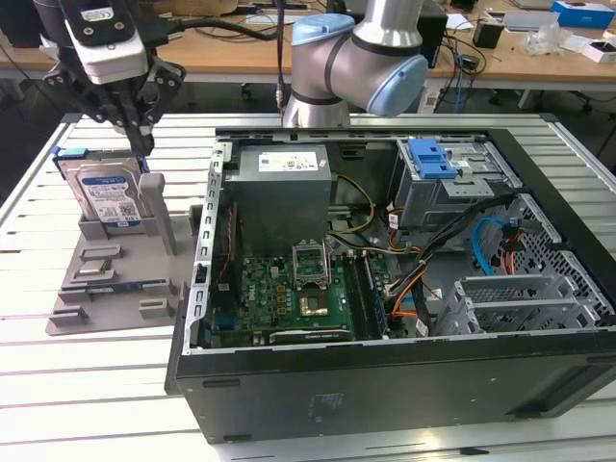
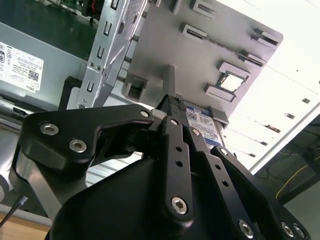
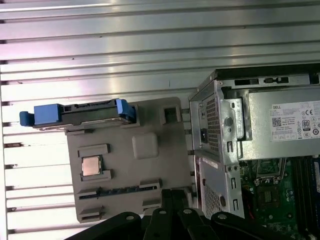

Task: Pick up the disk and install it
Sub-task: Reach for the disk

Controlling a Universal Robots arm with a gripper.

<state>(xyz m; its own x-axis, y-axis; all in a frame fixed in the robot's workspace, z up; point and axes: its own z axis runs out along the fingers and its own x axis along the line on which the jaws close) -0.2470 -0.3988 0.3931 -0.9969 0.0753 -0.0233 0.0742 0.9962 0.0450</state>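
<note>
- Hovering at twelve o'clock of the disk [image 1: 109,195] in the exterior view: gripper [image 1: 144,144], fingers pinched narrow, holding nothing.
- Disk: standing on edge in a grey holder [image 1: 130,265], label facing out, blue rails on its sides.
- Holder: on the slatted table [image 1: 96,399], at nine o'clock of the open computer case [image 1: 385,395], just beside it.

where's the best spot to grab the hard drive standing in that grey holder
I'd grip the hard drive by its top edge near its middle, pinching across its thin body, from straight above. It stands on edge with its lower part in the grey holder, and blue rails cap both ends.
</note>
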